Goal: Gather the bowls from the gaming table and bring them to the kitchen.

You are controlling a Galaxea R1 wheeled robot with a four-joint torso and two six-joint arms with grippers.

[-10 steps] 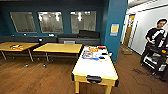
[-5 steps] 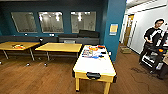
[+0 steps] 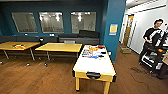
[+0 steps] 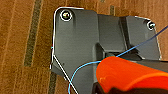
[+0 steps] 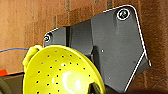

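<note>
Head view: wooden floor (image 3: 37, 77) runs under a room with dark blue walls and three interior windows. The gaming surface (image 3: 94, 65), long and narrow with a white top and pale yellow rim and legs, stands right of centre, its near end toward the camera. Coloured items lie bunched at its far end (image 3: 93, 51); they are too blurred to name. Two wide wooden-topped surfaces stand to the left, one in the middle (image 3: 59, 47) and one by the left edge (image 3: 15, 45) with a small orange thing on it. A dark sofa (image 3: 75, 39) runs along the wall behind them. At the right a person (image 3: 151, 40) in dark clothes stands by a black control rig (image 3: 156, 56) in front of a white wall.

Left wrist view: an orange-red bowl (image 4: 130, 73) shows large and close in front of the robot's dark plate, with the wooden floor behind. A thin blue cord (image 4: 85, 67) loops across the plate. The left tool's fingers cannot be made out, so whether it is wide, narrow or gripping the bowl cannot be told.

Right wrist view: a yellow-green bowl (image 5: 61, 71), dotted with small holes like a strainer and with a small handle on its rim, shows large beside the dark plate above the wooden floor. The right tool's state likewise cannot be told, nor whether it grips this bowl.
</note>
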